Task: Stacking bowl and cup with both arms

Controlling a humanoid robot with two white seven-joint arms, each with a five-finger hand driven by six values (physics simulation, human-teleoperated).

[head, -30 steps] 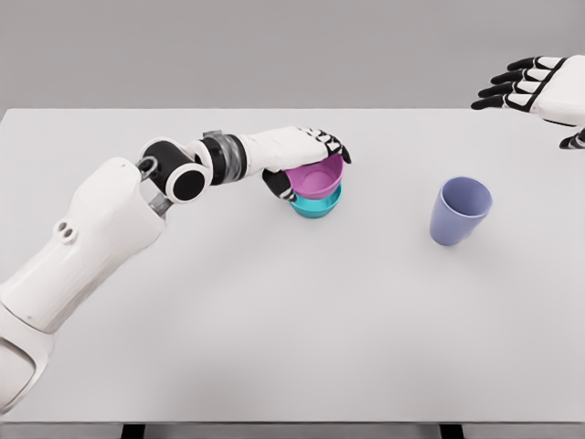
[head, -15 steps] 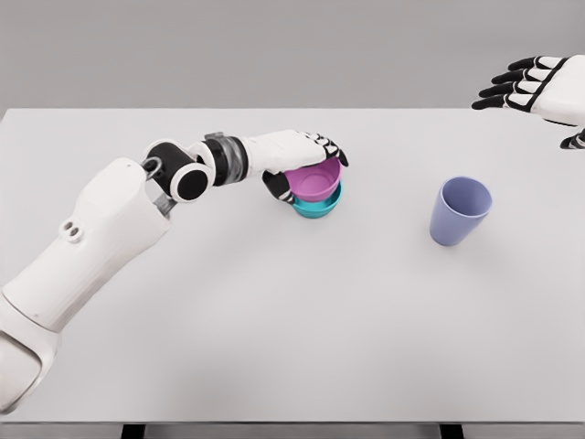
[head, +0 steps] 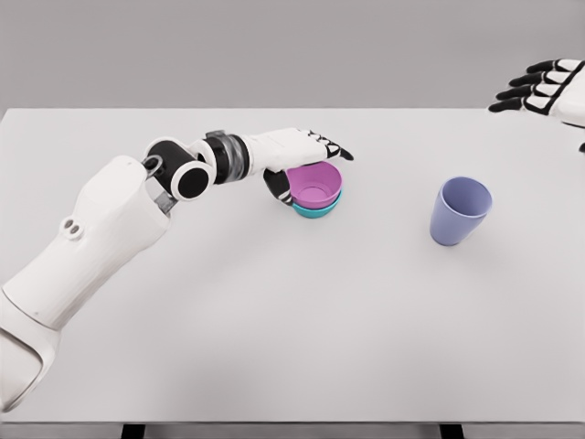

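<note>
You see the pink bowl (head: 313, 185) nested in the teal bowl (head: 317, 209) on the desk (head: 292, 311). Your left robot hand (head: 306, 151) sits against the pink bowl's far-left rim, fingers extended and loosened. The lavender cup (head: 460, 210) stands upright well right of the bowls. Your right robot hand (head: 547, 87) hovers beyond the cup, fingers spread.

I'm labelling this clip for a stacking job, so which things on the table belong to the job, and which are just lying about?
Part of the job:
- pink bowl, nested in the teal bowl
- lavender cup, upright, standing apart to the right
- left hand, fingers open over the pink bowl's rim
- right hand, open, raised at far right

Just lying about:
- nothing else on the white table
</note>
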